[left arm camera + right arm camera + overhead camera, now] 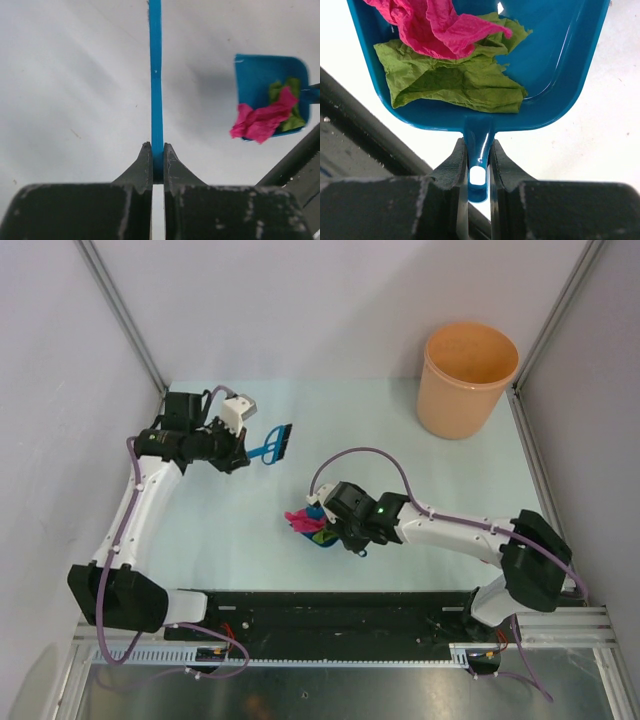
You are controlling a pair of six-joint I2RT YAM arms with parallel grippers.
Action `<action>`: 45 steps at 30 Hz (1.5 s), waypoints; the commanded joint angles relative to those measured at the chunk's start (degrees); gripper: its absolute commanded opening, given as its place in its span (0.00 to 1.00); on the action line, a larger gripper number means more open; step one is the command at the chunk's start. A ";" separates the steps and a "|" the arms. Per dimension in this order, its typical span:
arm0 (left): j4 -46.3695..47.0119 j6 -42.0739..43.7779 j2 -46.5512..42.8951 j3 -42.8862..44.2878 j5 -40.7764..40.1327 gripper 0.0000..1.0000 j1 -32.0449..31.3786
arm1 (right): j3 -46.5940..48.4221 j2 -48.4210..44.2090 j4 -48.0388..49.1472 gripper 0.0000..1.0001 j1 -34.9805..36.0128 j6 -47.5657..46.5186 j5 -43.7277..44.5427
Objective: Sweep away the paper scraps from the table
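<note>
The left tool (pixel 157 152) is closed tight on the thin blue handle of a brush (pixel 274 444), which the left wrist view shows edge-on as a narrow blue strip running straight away from the jaws. From above, this brush sticks out to the right of the tool over the far left part of the table (pixel 400 470), its dark bristle head at the outer end; whether the bristles touch the surface cannot be told. The right tool (pixel 478 150) is clamped on the short stem handle of a blue dustpan (pixel 560 60), one finger on each side of the stem, with the hole at the handle's end showing between them. In the pan lie two of the scraps: a green paper scrap (pixel 455 85), flattened and creased against the back wall nearest the handle, and a pink paper scrap (pixel 435 25) lying partly on top of it and reaching toward the pan's open front. In the left wrist view the pink one hangs over the front lip. The dustpan is held up near the middle of the table, slightly toward the near edge, a short way from the brush. An orange bin (pixel 460 405) stands upright at the far right corner, well away from both tools.
</note>
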 commanded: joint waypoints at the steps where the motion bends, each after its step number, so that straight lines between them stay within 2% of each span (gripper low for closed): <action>1: 0.11 0.42 0.21 -1.24 -5.67 0.00 0.22 | 4.16 -4.63 -5.78 0.00 0.37 -0.92 0.60; 6: 1.43 1.13 -0.05 -7.31 -7.08 0.00 0.22 | 11.29 -4.20 -15.45 0.00 -0.51 -1.62 2.36; 12: 1.96 1.04 -0.84 -10.39 -7.17 0.00 0.22 | 21.40 -2.71 -24.24 0.00 -7.35 -2.68 1.50; 19: 1.96 1.74 -3.30 -12.67 -9.18 0.00 0.13 | 35.37 1.86 -28.73 0.00 -19.65 -8.12 -1.49; 27: 1.96 2.71 -6.64 -14.61 -11.03 0.00 -0.05 | 52.68 7.75 -31.80 0.00 -37.32 -10.94 -3.61; 31: 1.96 2.97 -7.26 -16.10 -11.04 0.00 -0.22 | 68.20 14.41 -37.06 0.00 -44.18 -12.77 0.42; 33: 1.96 3.15 -7.35 -16.45 -10.86 0.00 -0.22 | 72.72 17.06 -37.70 0.00 -48.38 -14.45 4.81; 35: 1.96 3.15 -7.35 -16.72 -10.77 0.00 -0.31 | 78.85 20.48 -37.35 0.00 -51.21 -16.64 8.14; 37: 1.87 3.32 -7.43 -16.89 -10.51 0.00 -0.31 | 80.73 21.90 -34.47 0.00 -54.64 -19.79 10.96; 39: 1.96 3.41 -7.61 -16.90 -10.33 0.00 -0.40 | 78.38 21.47 -29.81 0.00 -56.13 -23.40 16.58; 40: 1.96 3.50 -7.52 -16.98 -10.33 0.00 -0.48 | 76.62 20.94 -22.65 0.00 -57.10 -25.51 18.95; 42: 1.96 3.59 -7.44 -17.07 -10.42 0.00 -0.75 | 70.14 19.36 -14.54 0.00 -57.81 -34.28 25.72; 43: 1.96 3.59 -7.52 -17.16 -10.51 0.00 -0.75 | 67.67 19.18 -6.58 0.00 -57.90 -37.54 27.92; 44: 1.96 3.76 -7.35 -17.16 -10.51 0.00 -0.84 | 65.73 18.83 -2.93 0.00 -57.99 -45.31 31.77; 45: 1.96 3.68 -7.35 -17.25 -10.42 0.00 -0.92 | 62.49 18.57 0.33 0.00 -57.99 -48.70 33.55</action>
